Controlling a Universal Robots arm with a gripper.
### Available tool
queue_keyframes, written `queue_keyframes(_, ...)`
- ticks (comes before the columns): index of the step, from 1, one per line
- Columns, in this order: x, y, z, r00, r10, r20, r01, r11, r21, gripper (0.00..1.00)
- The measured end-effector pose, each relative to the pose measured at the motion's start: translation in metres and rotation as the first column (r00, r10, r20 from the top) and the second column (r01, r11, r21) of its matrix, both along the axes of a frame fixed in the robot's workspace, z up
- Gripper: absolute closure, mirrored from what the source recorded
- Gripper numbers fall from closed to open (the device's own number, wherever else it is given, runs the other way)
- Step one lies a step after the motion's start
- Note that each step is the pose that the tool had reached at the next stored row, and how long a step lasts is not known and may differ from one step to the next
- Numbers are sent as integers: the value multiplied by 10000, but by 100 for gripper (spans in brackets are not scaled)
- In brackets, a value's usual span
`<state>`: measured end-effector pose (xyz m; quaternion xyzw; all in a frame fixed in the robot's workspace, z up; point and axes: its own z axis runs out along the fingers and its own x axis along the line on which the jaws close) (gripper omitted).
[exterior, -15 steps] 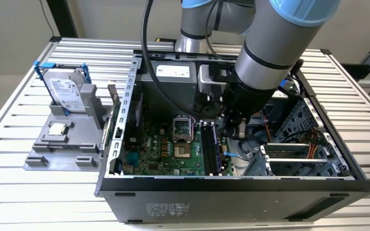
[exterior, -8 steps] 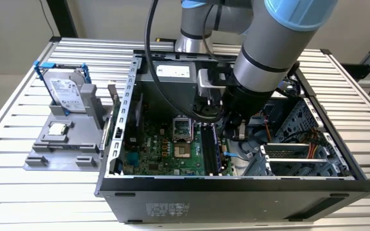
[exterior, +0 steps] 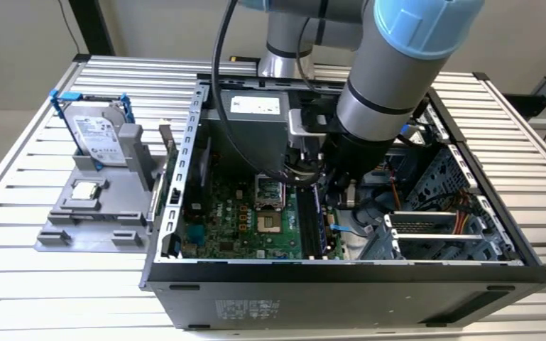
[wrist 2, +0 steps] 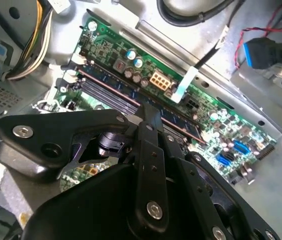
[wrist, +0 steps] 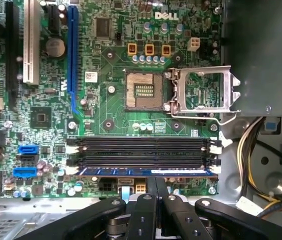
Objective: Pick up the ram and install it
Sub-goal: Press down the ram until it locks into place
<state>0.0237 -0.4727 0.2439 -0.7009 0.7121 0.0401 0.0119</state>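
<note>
1. Exterior view: the arm reaches down into the open case (exterior: 253,280), and the gripper (exterior: 322,186) sits low over the motherboard (exterior: 235,220), at the memory slots toward the exterior view's right. The hard drive (exterior: 96,138) and processor (exterior: 85,190) wait on the grey stand outside.

2. Second wrist view: the fingers (wrist 2: 150,117) are drawn narrow and pinch the top edge of the ram (wrist 2: 181,122), which stands in the outermost slot.

3. First wrist view: the ram (wrist: 181,171) lies along the slot nearest the gripper (wrist: 156,187); the two slots (wrist: 143,150) beside it are bare. Its end latches look white and not clearly closed. A good seat likely needs a straight, even push, stick upright and square to the slot.
</note>
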Motion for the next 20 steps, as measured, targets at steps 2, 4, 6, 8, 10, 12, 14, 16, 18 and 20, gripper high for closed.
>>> queue_keyframes(2, -5, 8, -30, 10000, 0, 12, 0, 10000, 0, 100)
queue_keyframes(4, -10, 15, -48, 10000, 0, 17, 0, 10000, 0, 100)
queue_keyframes(6, -12, 33, -67, 10000, 0, 17, 0, 10000, -1, 100)
queue_keyframes(8, -11, 56, -93, 10000, 0, 17, 0, 10000, 1, 100)
queue_keyframes(10, -13, 67, -106, 10000, -1, 17, 1, 10000, 1, 100)
queue_keyframes(12, -13, 80, -112, 10000, 0, 17, 0, 10000, -1, 100)
queue_keyframes(14, -14, 81, -113, 10000, 1, 17, -1, 10000, 0, 100)
queue_keyframes(16, -14, 81, -113, 10000, 0, 17, 0, 10000, -1, 100)
queue_keyframes(18, -14, 80, -115, 10000, 0, 17, 0, 10000, 0, 100)
queue_keyframes(20, -12, 70, -120, 10000, 0, 16, 0, 10000, -1, 100)
